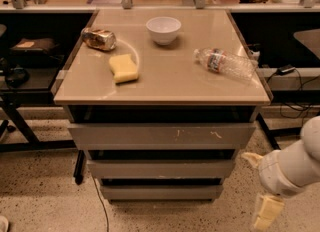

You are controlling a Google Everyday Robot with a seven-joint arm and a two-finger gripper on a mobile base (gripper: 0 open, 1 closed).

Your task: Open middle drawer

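The gripper (253,190) is low at the right of the view, at the end of a white arm (295,163), beside the right side of the drawer stack and above the speckled floor (45,201); its jaws stand wide apart, one cream finger (251,159) pointing up and left toward the stack, the other (266,213) pointing down; the jaws hold nothing and touch nothing, and a clear gap separates them from the drawer fronts.

The middle drawer (160,168) is under the table (170,83), second of three grey fronts; its front is plain and unmarked; it sits below the wider top drawer (160,135), which bears white scratch marks, and above the narrower bottom drawer (161,192); dark gaps separate the three fronts; the middle drawer's front lies roughly in line with its neighbours and no tray shows behind it.

On the table: a white bowl (163,29) near the back centre; a crushed can (99,39) on its side at the back left; a yellow sponge (123,68) just in front of the can; a clear plastic bottle (225,62) on its side at the right.
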